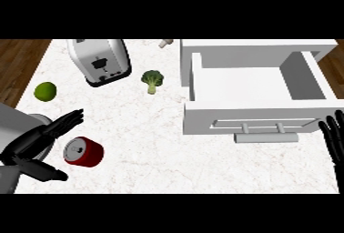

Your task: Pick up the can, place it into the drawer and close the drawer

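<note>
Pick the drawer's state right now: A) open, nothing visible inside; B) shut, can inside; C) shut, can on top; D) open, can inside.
A: the drawer is pulled open with only its bare white floor showing, while the red can stands on the counter beside the left hand.

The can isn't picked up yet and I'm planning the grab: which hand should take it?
The left hand. It is open right beside the red can, which stands upright. The right hand rests far across, past the open drawer.
</note>
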Controlling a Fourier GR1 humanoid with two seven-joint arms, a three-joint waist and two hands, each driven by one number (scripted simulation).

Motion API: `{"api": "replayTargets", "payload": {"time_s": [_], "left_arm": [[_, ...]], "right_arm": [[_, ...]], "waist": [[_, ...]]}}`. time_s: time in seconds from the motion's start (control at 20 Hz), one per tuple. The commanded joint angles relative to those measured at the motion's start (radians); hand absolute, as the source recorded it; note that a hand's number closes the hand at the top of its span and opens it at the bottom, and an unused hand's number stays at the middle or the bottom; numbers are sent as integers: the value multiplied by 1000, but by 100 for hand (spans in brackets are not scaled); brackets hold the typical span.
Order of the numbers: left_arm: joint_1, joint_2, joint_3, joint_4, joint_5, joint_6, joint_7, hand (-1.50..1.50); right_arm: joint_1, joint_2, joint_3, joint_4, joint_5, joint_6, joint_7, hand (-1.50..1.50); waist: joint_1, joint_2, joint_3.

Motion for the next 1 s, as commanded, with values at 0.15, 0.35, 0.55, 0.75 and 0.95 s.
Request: {"api": "replayTargets", "payload": {"time_s": [0.15,0.35,0.55,0.75,0.95], "left_arm": [[-54,50,-61,154,-31,-95,-238,-150],[-57,43,-106,225,-60,-27,-282,-150],[-56,55,-113,233,-18,-35,-251,-150],[-36,49,-151,224,-27,7,-293,-150],[-83,21,-171,268,-19,42,-270,-150]], "right_arm": [[-32,22,22,-1,30,-32,27,-150],[-39,-6,-23,31,-6,-7,2,-150],[-17,7,3,-2,4,-3,5,-150],[-40,16,20,-52,6,-29,79,-150],[-64,13,14,4,9,-18,26,-150]], "waist": [[-4,3,-1],[-13,6,-2],[-13,3,-1],[-11,4,-3],[-22,10,-3]]}}
